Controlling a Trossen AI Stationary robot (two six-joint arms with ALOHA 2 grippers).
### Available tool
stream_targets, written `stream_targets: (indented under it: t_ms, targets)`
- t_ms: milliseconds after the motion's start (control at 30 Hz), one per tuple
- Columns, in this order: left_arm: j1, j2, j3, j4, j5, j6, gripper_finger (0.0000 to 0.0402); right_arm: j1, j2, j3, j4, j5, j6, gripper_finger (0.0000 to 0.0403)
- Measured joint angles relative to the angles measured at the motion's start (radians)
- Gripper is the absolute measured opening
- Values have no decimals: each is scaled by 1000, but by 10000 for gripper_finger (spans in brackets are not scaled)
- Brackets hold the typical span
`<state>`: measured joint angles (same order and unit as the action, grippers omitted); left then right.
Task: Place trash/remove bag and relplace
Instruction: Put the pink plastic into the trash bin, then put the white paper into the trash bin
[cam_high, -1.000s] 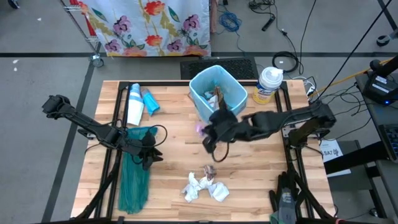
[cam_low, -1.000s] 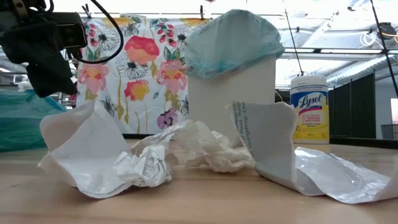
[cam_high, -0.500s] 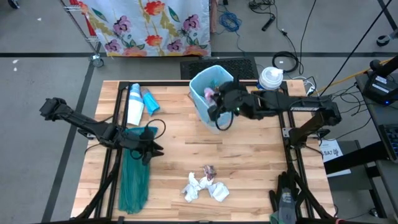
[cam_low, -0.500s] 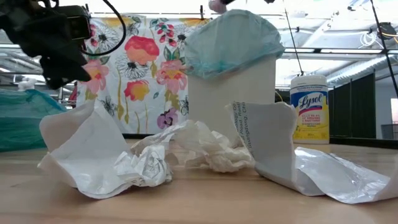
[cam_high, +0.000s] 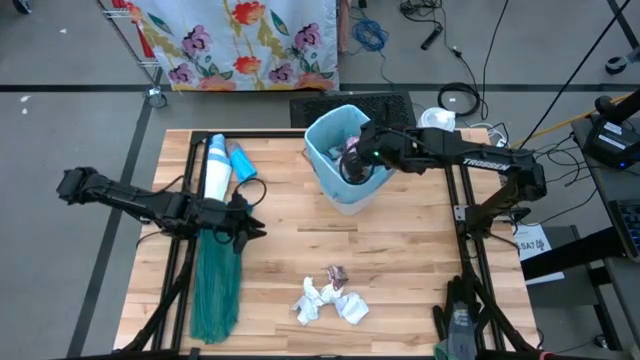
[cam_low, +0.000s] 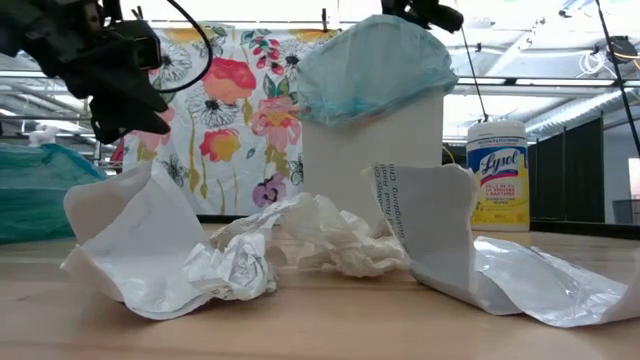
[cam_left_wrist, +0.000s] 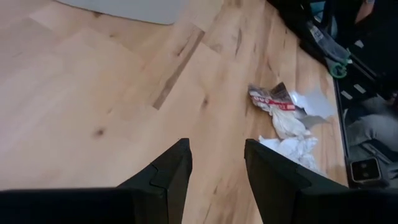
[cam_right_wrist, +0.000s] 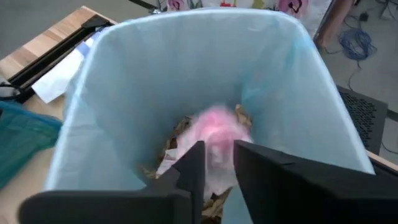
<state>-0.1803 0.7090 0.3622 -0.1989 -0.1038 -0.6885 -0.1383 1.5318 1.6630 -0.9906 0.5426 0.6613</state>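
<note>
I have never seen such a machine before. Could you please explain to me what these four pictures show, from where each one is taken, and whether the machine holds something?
These are two dark robot arms at a wooden table. One camera looks down from above, one looks level across the table top, and one sits on each arm's wrist.

The right gripper hangs over a white bin lined with a pale blue bag. Its wrist view looks into the bin, where a pink piece shows blurred just beyond the slightly parted fingers, above brown paper; I cannot tell if it is gripped.

The left gripper is open and empty, above the table beside a teal-green bag.

Crumpled white paper scraps lie on the table. At the far edge stand a wipes canister and some blue and white items.
</note>
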Motion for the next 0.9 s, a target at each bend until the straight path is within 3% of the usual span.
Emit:
stream_targets:
  t_ms: [233,500,900]
  targets:
    - [28,0,0,1,25,22,153,0,-2,0,-3,-22,7,116]
    - [30,0,0,4,47,15,153,16,-69,0,-7,-252,115,122]
    - [13,0,0,2,82,-13,153,273,-76,0,-6,-257,320,121]
